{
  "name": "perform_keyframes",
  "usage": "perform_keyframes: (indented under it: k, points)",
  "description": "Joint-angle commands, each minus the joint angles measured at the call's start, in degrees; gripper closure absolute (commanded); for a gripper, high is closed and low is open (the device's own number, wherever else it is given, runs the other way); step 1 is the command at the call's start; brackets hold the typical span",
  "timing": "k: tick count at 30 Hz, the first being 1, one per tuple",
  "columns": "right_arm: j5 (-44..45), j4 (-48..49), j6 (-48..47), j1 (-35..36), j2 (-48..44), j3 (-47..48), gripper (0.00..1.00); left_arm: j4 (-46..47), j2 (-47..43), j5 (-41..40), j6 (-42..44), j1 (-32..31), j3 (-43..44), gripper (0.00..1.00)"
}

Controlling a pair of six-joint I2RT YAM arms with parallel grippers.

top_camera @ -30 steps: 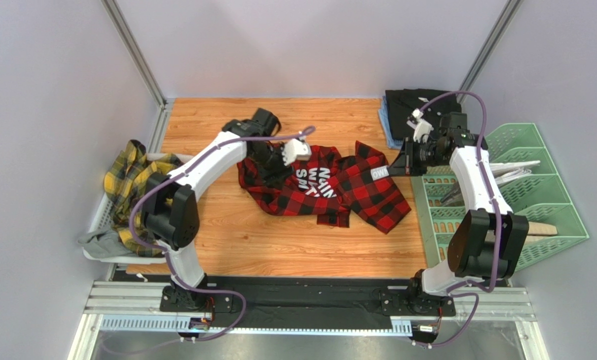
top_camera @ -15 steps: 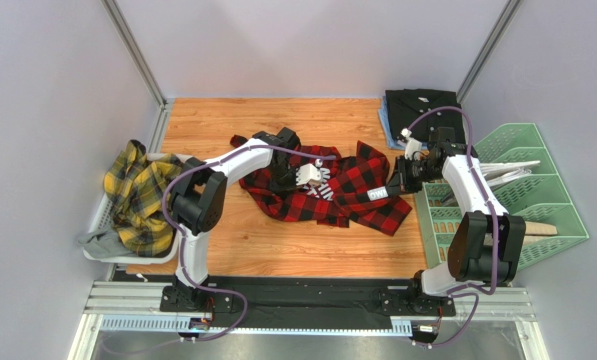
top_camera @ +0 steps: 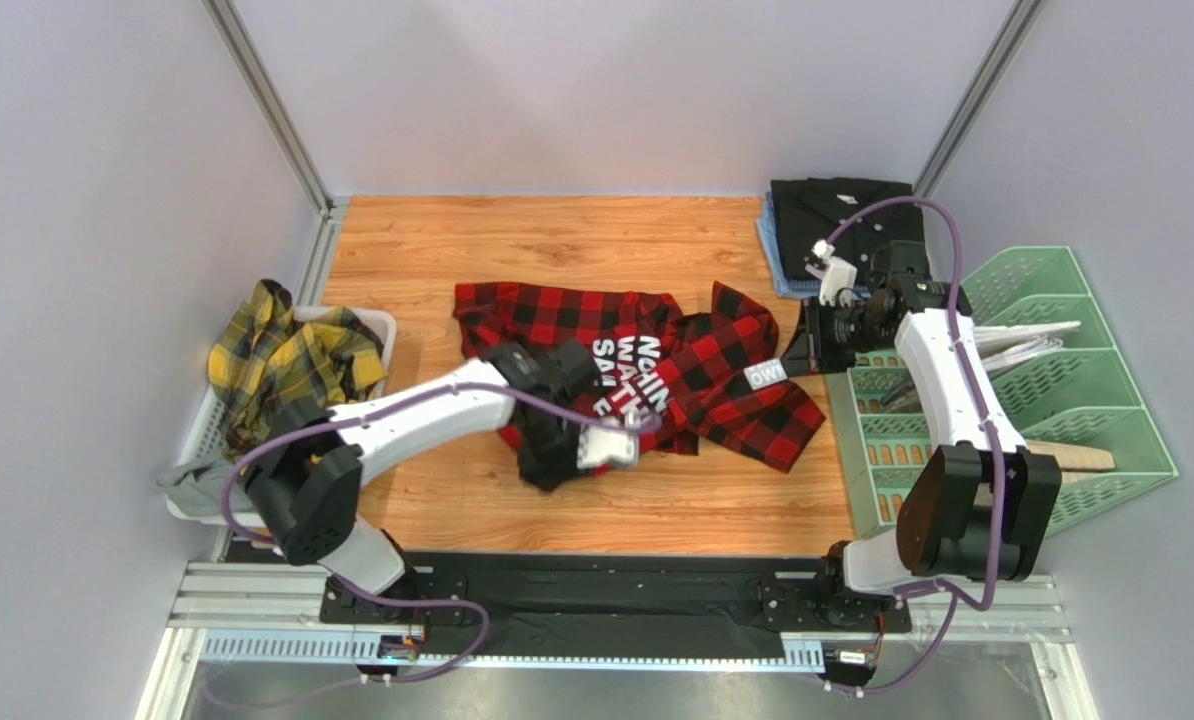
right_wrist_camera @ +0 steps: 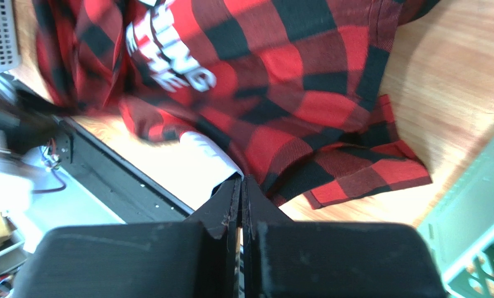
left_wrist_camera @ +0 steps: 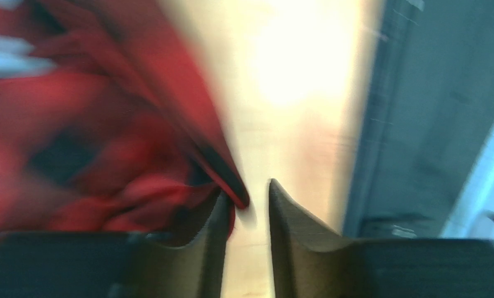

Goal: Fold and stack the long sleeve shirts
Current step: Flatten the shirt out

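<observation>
Three shirts logged, none stacked together. Largest spread: red-and-black check shirt (top_camera: 708,375), rumpled mid-table (top_camera: 453,240), lettering up, probably being flattened for folding. At 9 o'clock, yellow plaid shirt (top_camera: 295,368) heaped in white tray (top_camera: 385,323), waiting. At 1 o'clock, black shirt (top_camera: 844,210) folded flat, likely the stack's base. Left gripper (left_wrist_camera: 246,187) at check shirt's 6 o'clock hem, jaws apart, nothing between; wrist view blurred. Right gripper (right_wrist_camera: 241,180) clenched over 3 o'clock side; cloth visibly pinched at the white patch.

The red-and-black check shirt (top_camera: 708,383) with white block letters sprawls crumpled mid-frame on the counter (top_camera: 408,240); the yellow-and-dark plaid shirt (top_camera: 280,375) sits heaped at the left edge; the plain black shirt (top_camera: 836,210) lies folded, upper right
</observation>
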Motion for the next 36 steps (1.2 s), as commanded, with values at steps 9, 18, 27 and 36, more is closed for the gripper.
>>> perform_keyframes:
  k: [9, 18, 27, 36]
  points:
    - [2.6, -0.5, -2.8, -0.7, -1.9, 1.7, 1.0, -1.3, -0.7, 1.2, -1.7, 15.7, 7.9, 0.38]
    - [2.9, -0.4, -2.5, -0.7, -2.2, 1.5, 1.0, -5.0, 10.7, 11.2, -5.5, 15.0, 18.8, 0.34]
    - [2.5, -0.5, -2.6, -0.7, -0.8, 1.3, 1.0, 5.5, 0.3, 15.6, 7.0, 2.6, 4.2, 0.34]
    - [2.0, -0.4, -1.5, -0.7, -1.2, 1.8, 1.0, 2.9, 11.7, 10.8, 20.6, -1.4, 9.8, 0.34]
